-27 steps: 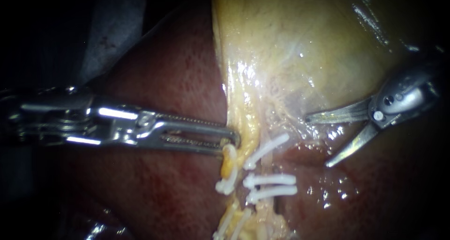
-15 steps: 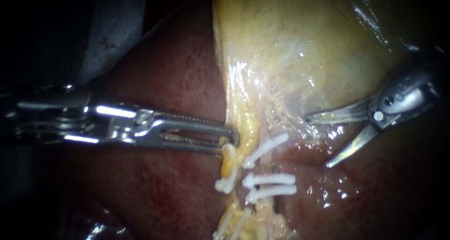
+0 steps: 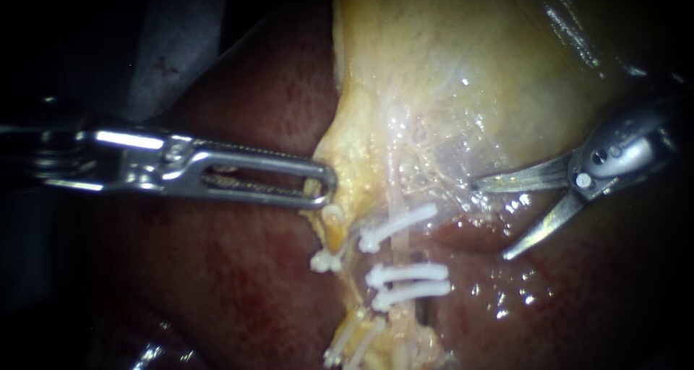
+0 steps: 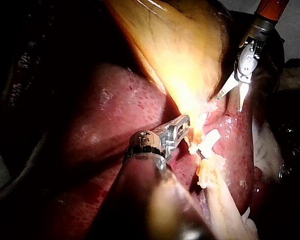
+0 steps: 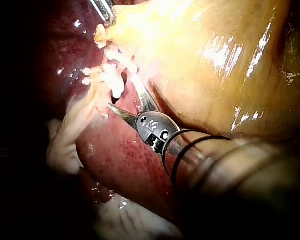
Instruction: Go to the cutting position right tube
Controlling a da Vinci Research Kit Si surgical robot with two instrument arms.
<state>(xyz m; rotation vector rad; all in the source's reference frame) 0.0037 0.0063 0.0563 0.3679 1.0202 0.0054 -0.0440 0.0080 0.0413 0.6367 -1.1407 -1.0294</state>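
Note:
The pale right tube point(image 3: 397, 247) runs down from the yellow gallbladder point(image 3: 470, 74) and carries three white clips point(image 3: 406, 273). My right instrument point(image 3: 490, 220), a pair of blades, comes in from the right. It stands open, a short way right of the tube, touching neither tube nor clips. My left instrument point(image 3: 324, 187) is shut on the gallbladder's lower left edge and holds it tented leftward. Just below it hangs a short yellow stump with a clip point(image 3: 325, 261). The right wrist view shows the open blades point(image 5: 124, 95) pointing at the clips point(image 5: 112, 75).
Dark red liver point(image 3: 253, 290) lies under and around both instruments. More clips point(image 3: 353, 341) sit lower down on the yellow strand. In the left wrist view the blades point(image 4: 229, 103) hang beyond my left jaws point(image 4: 182, 126), up and to the right of the clips point(image 4: 210, 142).
My left instrument has pulled the gallbladder's edge left and up; the clipped tubes shifted left with it and the right tube stands out more. The right instrument has stayed put, blades still open.

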